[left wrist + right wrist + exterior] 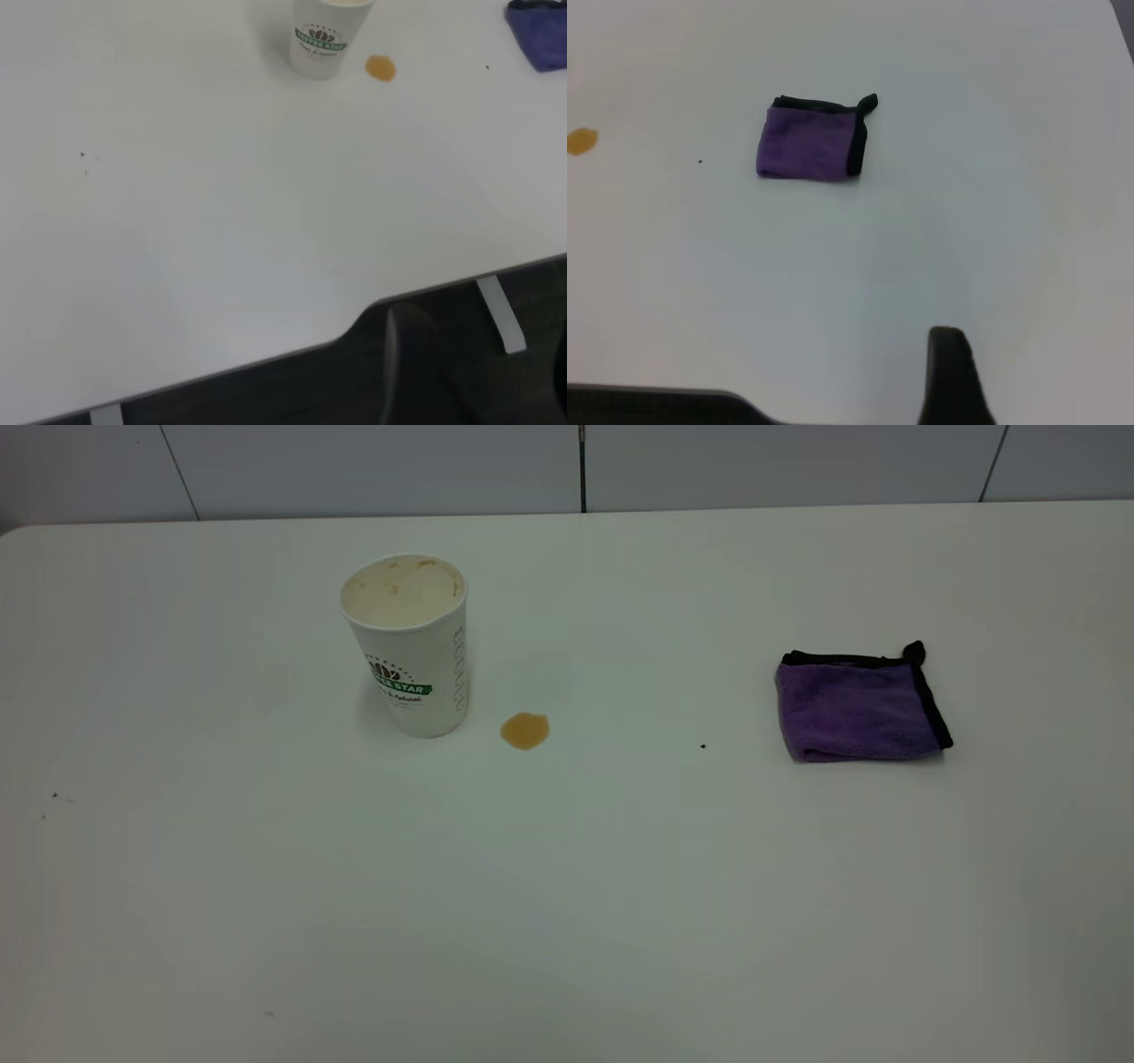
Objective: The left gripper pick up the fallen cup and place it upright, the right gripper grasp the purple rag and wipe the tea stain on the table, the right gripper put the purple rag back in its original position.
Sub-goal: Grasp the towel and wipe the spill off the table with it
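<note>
The cup (pixel 408 643) stands upright on the table (pixel 567 886), mouth up and cream-stained inside; the left wrist view shows the cup (pixel 322 35) too. Just to its right lies the small amber tea stain (pixel 525 730), apart from the cup's base. The purple rag (pixel 858 707) lies folded far to the right, untouched. Neither arm shows in the exterior view. Only a dark part of my left gripper (pixel 409 359) shows, back past the table's near edge and far from the cup. A dark tip of my right gripper (pixel 950 372) shows over bare table, well short of the purple rag (pixel 811 142).
A tiny black speck (pixel 702 746) lies between stain and rag. A few faint specks (pixel 55 797) dot the left side. The table's near edge (pixel 354 323) has a rounded notch, with dark floor beyond. A pale wall runs behind the far edge.
</note>
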Tool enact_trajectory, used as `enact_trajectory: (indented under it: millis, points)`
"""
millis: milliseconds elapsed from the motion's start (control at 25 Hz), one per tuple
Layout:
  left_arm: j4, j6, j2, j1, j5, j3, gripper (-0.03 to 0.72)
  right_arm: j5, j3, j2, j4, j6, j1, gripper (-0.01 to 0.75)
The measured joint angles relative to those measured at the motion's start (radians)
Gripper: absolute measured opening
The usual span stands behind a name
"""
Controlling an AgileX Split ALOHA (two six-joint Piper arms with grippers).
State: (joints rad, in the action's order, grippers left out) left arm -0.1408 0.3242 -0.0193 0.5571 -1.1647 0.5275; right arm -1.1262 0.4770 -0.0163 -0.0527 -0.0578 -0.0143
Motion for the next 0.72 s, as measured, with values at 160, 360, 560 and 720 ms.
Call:
enact_trajectory:
  millis: [160,360,560,720]
  points:
    - [-0.088,0.005,0.000,0.000,0.000,0.000,0.414,0.000,0.000,0.000,0.000,0.000,0.000,0.533]
    - [-0.128,-0.011,-0.001,0.000,0.002,-0.004,0.414,0.000,0.000,0.000,0.000,0.000,0.000,0.533]
    - [-0.031,-0.112,-0.001,0.000,0.010,-0.031,0.414,0.000,0.000,0.000,0.000,0.000,0.000,0.533]
    - [0.064,-0.253,-0.002,0.000,0.023,-0.039,0.414,0.000,0.000,0.000,0.000,0.000,0.000,0.533]
